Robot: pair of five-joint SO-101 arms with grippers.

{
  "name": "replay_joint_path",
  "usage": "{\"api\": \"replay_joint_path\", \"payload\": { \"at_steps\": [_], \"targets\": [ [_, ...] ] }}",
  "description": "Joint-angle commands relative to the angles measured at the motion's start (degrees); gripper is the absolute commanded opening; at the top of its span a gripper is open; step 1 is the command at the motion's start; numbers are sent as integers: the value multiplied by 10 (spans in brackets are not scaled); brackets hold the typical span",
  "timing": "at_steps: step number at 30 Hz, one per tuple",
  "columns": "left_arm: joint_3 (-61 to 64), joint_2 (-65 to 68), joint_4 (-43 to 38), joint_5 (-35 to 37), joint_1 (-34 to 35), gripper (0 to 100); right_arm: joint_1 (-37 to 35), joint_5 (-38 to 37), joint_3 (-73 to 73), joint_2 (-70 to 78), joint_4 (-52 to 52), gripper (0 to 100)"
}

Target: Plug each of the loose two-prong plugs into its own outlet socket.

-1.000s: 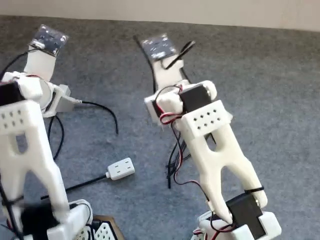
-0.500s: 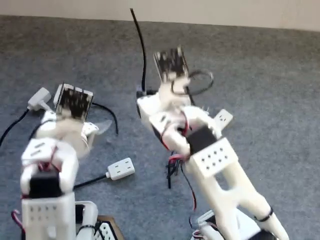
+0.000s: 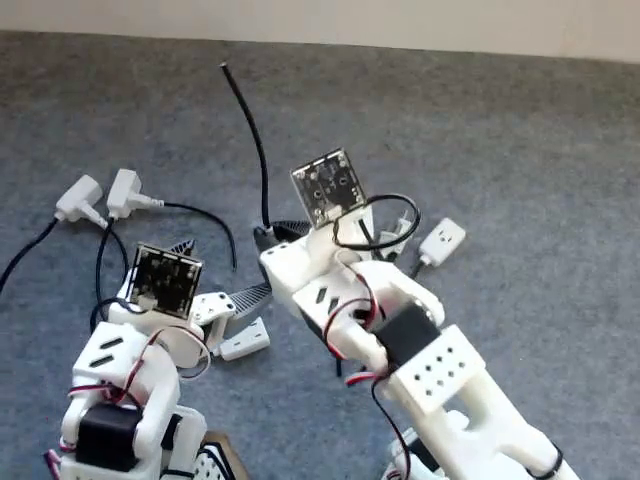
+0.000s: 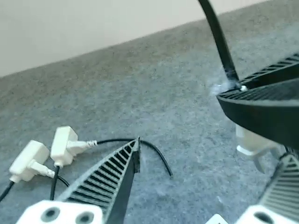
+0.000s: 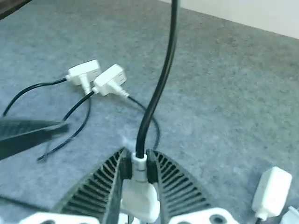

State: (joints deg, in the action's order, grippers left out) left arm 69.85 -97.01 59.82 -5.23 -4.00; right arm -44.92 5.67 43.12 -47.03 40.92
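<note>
My right gripper [image 3: 275,233] is shut on a white two-prong plug [image 5: 138,186], whose black cord [image 3: 250,130] arcs up and away over the grey carpet. Two more white plugs [image 3: 78,197] [image 3: 125,190], each already in an outlet socket, lie side by side at the far left, also seen as the plug pair [image 5: 84,71] [image 5: 110,79]. A white outlet socket [image 3: 245,342] lies between the arms, partly under my left gripper [image 3: 228,266], which is open and holds nothing. Another white socket [image 3: 443,242] lies right of the right arm, the same socket [image 5: 272,191] beside the held plug.
Thin black cords [image 3: 215,225] trail from the left plugs across the carpet toward the left arm. A pale wall [image 3: 400,20] runs along the far edge. Bare carpet [image 3: 540,150] spreads to the far right.
Both arms have drawn back from the far side toward the near edge. The right gripper brought its plug and cord along. The two plugs at the left came into view.
</note>
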Motion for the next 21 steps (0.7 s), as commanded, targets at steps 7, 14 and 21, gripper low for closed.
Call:
{"api": "replay_joint_path", "payload": {
  "at_steps": [7, 14, 21],
  "targets": [
    [79, -2, -100, 4, -3, 421, -52, -6, -17, -51, 71, 5],
    [98, -1, -131, 4, 38, 421, -51, -35, -103, -51, 190, 5],
    [97, -1, -132, 4, 43, 421, 0, -69, -113, -49, 238, 5]
  ]
}}
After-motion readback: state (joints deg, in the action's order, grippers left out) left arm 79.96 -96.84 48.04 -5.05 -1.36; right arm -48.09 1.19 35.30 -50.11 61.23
